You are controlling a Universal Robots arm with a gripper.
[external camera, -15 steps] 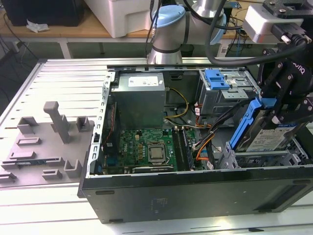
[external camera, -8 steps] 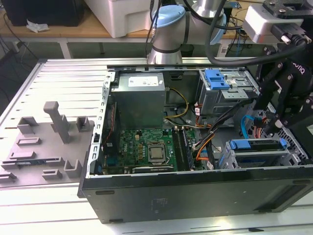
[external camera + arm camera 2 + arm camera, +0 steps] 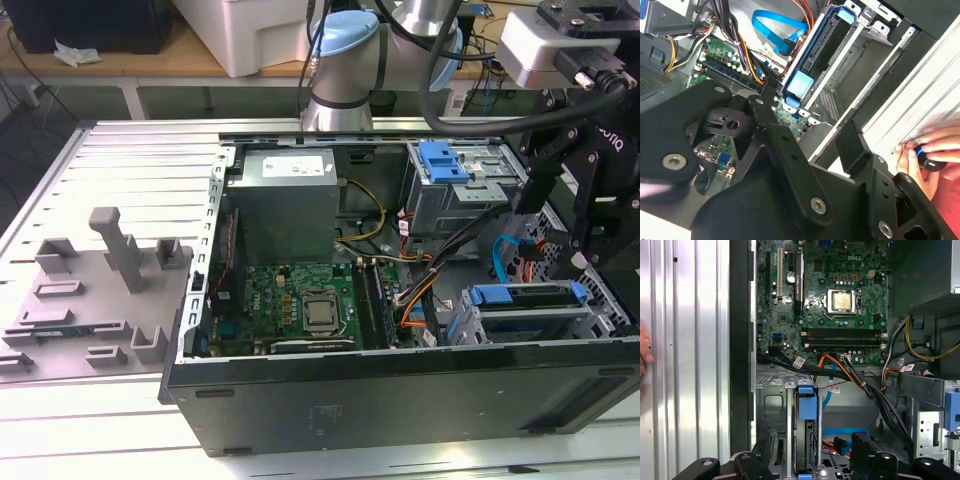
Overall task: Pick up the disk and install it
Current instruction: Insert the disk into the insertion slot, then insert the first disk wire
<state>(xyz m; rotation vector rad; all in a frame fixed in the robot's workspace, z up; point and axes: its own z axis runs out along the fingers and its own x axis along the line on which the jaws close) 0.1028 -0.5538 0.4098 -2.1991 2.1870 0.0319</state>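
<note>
Closest in the first wrist view, the gripper (image 3: pixel 810 452) stands partly open. Its 2 black fingers (image 3: pixel 863 447) are spread apart and hold nothing. The disk (image 3: pixel 807 405) sits on edge in a metal bay of the open computer case (image 3: pixel 400 400), with its blue frame and blue tab facing the gripper. It lies in line with the gap between the 2 fingers and just beyond them, touching neither. In the exterior view the disk (image 3: pixel 525 296) is in the bay at the case's near corner on that view's right, under the black gripper. Past the bay, orange and black cables (image 3: pixel 850 372) cross to the green circuit board (image 3: pixel 840 300). Farther on are a blue-handled drive cage (image 3: pixel 450 170) and a grey power box (image 3: pixel 285 200). A person's hand (image 3: pixel 932 150) rests on the ribbed table (image 3: pixel 100 160) beside the case.
</note>
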